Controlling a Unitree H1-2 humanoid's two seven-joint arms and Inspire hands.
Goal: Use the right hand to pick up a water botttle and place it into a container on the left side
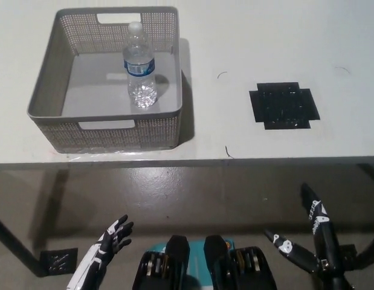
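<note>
Right hand [310, 241] hangs empty at about five o'clock in the head view, below the table edge and well apart from everything on top, its black fingers [315, 212] spread with nothing between them. Up at eleven o'clock the bottle [140, 67] stands upright inside the basket [108, 128], on the basket's floor toward its right half, cap up and blue label facing the camera, not leaning on any wall as far as one can see. That basket sits on the left part of the table [247, 36], near the front edge. At about two o'clock a black patch [284, 105] lies flat on the table with nothing on it; it may mark where the bottle was meant to start, though that is only a guess. Left hand [105, 251] rests low at seven o'clock, also under the table line, fingers apart and holding nothing. Judged from this layout, the job looks complete: the bottle is in the container on the left, released and standing, and neither hand is near it. Nothing seems left to do but let the arm settle.
</note>
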